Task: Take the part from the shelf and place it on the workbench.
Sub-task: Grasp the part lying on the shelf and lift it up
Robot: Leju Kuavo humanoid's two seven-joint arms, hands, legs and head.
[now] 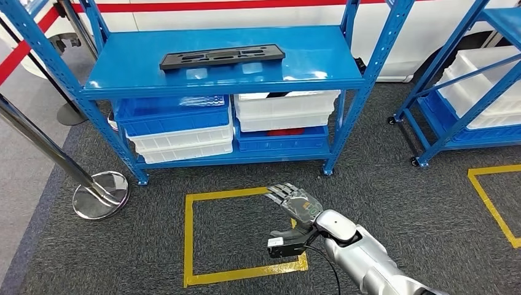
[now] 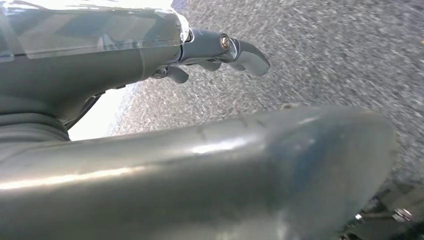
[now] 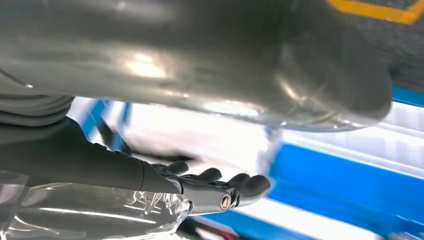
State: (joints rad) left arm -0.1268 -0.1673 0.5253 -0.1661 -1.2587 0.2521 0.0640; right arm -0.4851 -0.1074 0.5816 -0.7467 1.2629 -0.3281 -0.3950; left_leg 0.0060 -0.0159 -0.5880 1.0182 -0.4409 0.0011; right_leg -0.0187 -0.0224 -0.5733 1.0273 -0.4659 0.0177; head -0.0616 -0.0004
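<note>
I am at the reaching step. My right hand (image 1: 293, 200) is raised, fingers spread, holding nothing, well short of the flat black plastic part (image 1: 222, 56) lying on the blue metal shelf's (image 1: 319, 70) top board. Next I must reach up and grip it.

The part (image 1: 222, 56) lies flat on the top of the shelf (image 1: 319, 77), left of centre. Bins (image 1: 174, 126) sit stacked on the level beneath. A second rack (image 1: 458, 117) stands to the right. Before the shelf, a taped square (image 1: 189, 239) marks the floor, with the right hand (image 1: 295, 201) above its right side. A stanchion base (image 1: 100, 195) rests left of the square.
</note>
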